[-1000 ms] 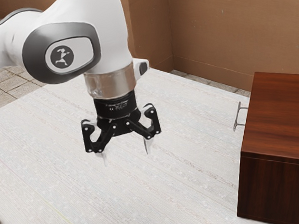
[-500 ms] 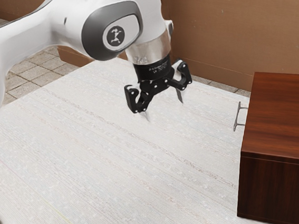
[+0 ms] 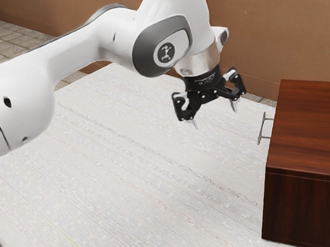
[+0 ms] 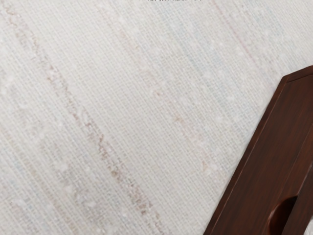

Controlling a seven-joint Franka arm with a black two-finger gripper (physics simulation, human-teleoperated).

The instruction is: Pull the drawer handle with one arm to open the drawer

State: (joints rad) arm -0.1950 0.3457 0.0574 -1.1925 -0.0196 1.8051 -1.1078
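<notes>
The drawer handle [image 3: 262, 128], a thin metal bar standing upright, is sticking out from the side of the drawer cabinet [image 3: 309, 143] that is facing the exterior view's left. The cabinet is a dark reddish wood box sitting on the table [image 3: 119, 177] at the exterior view's right. Its front is turned edge-on to that camera, so the handle is showing in profile and I cannot tell how far the drawer is standing out.

The end effector [image 3: 215, 116] is hovering above the table to the exterior view's left of the handle, near it but clearly apart, and at about the same height or slightly higher. Its 2 black fingers [image 3: 195, 124] are spread wide with nothing between them, their pale tips pointing down and toward the cabinet. The white arm [image 3: 101, 53] is reaching in from the exterior view's left.

In the wrist view, the pale woven table [image 4: 122, 122] is lying under the hand, and 1 corner of the cabinet [image 4: 264, 186] is coming into the picture ahead of the end effector.

Behind the table, a brown wall [image 3: 279, 35] is rising, and a tiled floor [image 3: 9, 38] is showing at the exterior view's far left.
</notes>
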